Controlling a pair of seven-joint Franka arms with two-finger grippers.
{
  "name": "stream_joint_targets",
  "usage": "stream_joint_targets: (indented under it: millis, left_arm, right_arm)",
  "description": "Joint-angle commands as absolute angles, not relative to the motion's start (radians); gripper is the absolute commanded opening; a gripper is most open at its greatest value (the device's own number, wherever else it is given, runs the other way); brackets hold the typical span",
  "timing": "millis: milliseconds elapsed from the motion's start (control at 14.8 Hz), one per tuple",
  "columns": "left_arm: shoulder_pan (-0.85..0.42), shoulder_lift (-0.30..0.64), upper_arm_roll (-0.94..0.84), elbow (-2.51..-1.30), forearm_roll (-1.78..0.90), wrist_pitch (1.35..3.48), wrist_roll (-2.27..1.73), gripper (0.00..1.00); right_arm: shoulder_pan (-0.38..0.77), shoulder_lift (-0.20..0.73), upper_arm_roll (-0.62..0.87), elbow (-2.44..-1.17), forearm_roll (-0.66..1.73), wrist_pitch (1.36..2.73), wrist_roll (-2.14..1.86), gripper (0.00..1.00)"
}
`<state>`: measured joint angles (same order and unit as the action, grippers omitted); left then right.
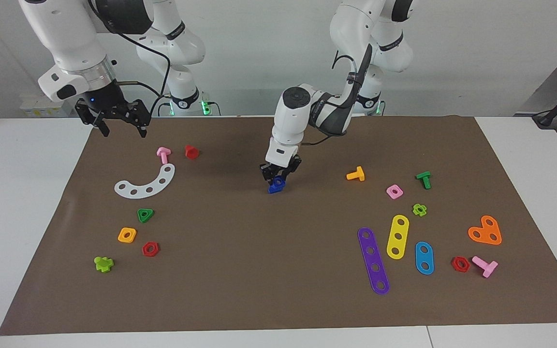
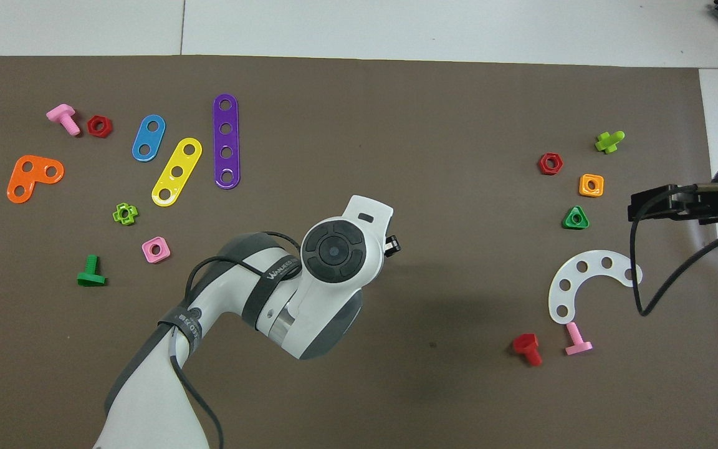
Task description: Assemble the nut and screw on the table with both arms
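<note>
Right now the left gripper is down at mid-mat, fingers pinched on a dark-blue piece that touches or nearly touches the brown mat (whether it is the screw alone or nut and screw together, I cannot tell). From overhead the left arm's wrist hides the blue piece entirely. On the facing view's clock face, the right gripper hangs at ten o'clock from the left one, jaws spread wide with nothing between them, up in the air over the mat's edge at the right arm's end, waiting. Just under it lie a pink bolt, a red bolt and a white curved strip. At three o'clock from the blue piece sits an orange bolt.
</note>
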<state>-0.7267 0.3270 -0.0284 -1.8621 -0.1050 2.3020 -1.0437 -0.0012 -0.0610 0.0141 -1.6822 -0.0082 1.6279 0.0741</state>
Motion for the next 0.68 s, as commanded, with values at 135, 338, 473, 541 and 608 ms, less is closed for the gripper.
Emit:
stream_joint_targets:
  millis: [135,338,473,541,608]
  left_arm:
    - [-0.712,0.368,-0.026,-1.769,-0.147,2.211,-1.049,0.0]
    - [-0.73,0.365,-0.028,-1.802,-0.15,2.21,-1.048,0.0]
    - [-0.738,0.356,-0.031,-1.831,-0.15,2.224,-1.048,0.0]
    - [-0.753,0.351,-0.031,-1.854,-0.152,2.23,-1.049,0.0]
    - [-0.759,0.342,-0.031,-1.874,-0.152,2.247,-1.051,0.0]
  right_arm:
    - [-0.008,-0.081,0.017,-1.707,0.021,1.637,0.044,1.0]
    - [-0.008,-0.081,0.017,-1.709,0.021,1.637,0.044,1.0]
    - [-0.008,-0.081,0.017,-1.709,0.021,1.637,0.043,1.0]
    - [-0.009,-0.081,0.017,-1.709,0.021,1.637,0.044,1.0]
    - [-0.008,-0.081,0.017,-1.709,0.021,1.637,0.043,1.0]
